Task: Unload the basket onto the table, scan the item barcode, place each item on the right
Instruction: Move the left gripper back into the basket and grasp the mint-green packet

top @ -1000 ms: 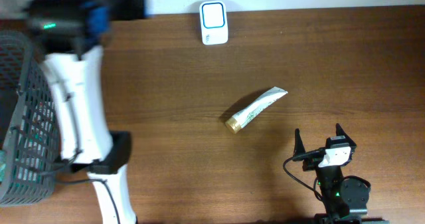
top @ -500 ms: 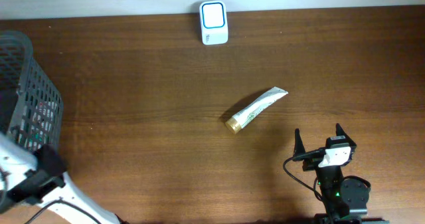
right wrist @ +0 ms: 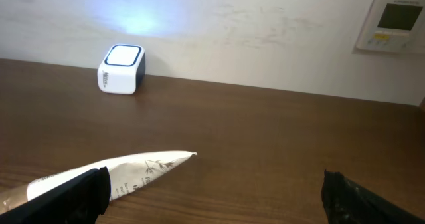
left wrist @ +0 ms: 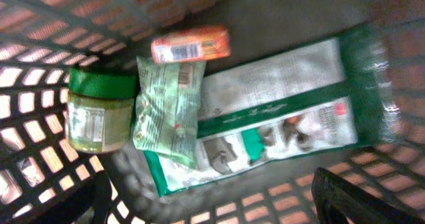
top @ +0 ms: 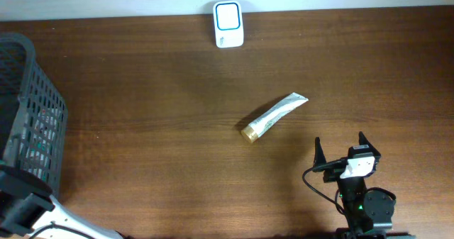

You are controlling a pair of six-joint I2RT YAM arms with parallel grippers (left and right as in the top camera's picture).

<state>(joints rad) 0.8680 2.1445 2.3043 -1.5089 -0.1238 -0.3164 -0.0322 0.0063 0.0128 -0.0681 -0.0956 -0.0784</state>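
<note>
Overhead: tube point(top: 274, 116) lies diagonal, gold cap point(top: 248, 132) lower-left, crimp point(top: 301, 98) upper-right.

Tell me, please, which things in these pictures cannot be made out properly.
- Tube barcode: overhead, the print is too small; right wrist, the cap end is cut off by the left edge and one of the right fingers.
- Labels on the jar and orange box: left wrist, blurred.
- Basket contents: overhead, mostly hidden by the mesh wall.
- Left arm: overhead, cut off at the corner.

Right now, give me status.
Left gripper open at basket. Right gripper open, empty. Tube lies on table, short of scanner; nothing between.
</note>
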